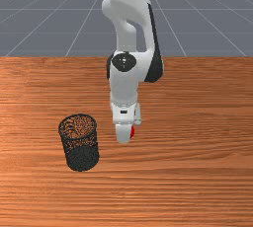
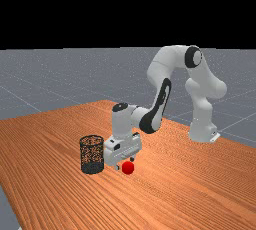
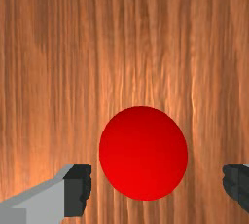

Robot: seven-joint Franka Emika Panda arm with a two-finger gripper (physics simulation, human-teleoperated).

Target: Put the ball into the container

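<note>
Currently, the end effector [image 2: 125, 163] hangs spread close by the red ball [image 2: 128, 168]; the ball rests on the wood-grained table [image 2: 165, 199], the dark mesh container [image 1: 82, 158] upright near it, grey lined floor [image 2: 40, 79] well beyond it.

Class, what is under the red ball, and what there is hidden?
The red ball has the orange-brown wooden table under it; its grain shows all around, but the patch directly beneath is covered.

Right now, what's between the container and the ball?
In the far view, one fingertip of the open gripper shows between the mesh container and the ball, plus a stretch of wood table.
</note>
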